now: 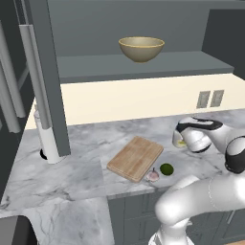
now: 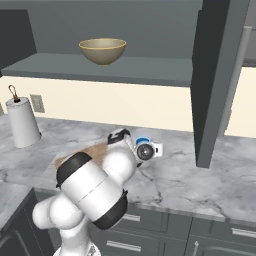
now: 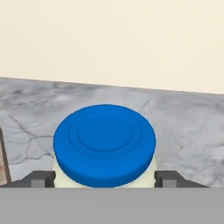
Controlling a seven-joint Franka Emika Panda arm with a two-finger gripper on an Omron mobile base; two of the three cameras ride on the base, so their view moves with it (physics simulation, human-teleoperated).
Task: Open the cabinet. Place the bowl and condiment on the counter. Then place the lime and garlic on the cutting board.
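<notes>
The condiment (image 3: 104, 142), a white jar with a blue lid, sits between my gripper's (image 3: 104, 180) two fingertips, which press its sides. In the left base view the condiment (image 1: 179, 140) is low at the marble counter (image 1: 72, 172), right of the cutting board (image 1: 135, 158); I cannot tell if it rests on the marble. The lime (image 1: 166, 169) and garlic (image 1: 152, 176) lie on the counter by the board's near right corner. The tan bowl (image 1: 141, 49) stands on the shelf of the open cabinet (image 1: 143, 67). From the right, the bowl (image 2: 102, 51) and the jar's lid (image 2: 142, 141) also show.
An open cabinet door (image 1: 48, 72) hangs over the counter's left part, and the other door (image 2: 215, 75) hangs on the right. A paper towel roll (image 2: 22, 122) stands at the back of the counter. Wall outlets (image 1: 209, 99) sit on the cream backsplash.
</notes>
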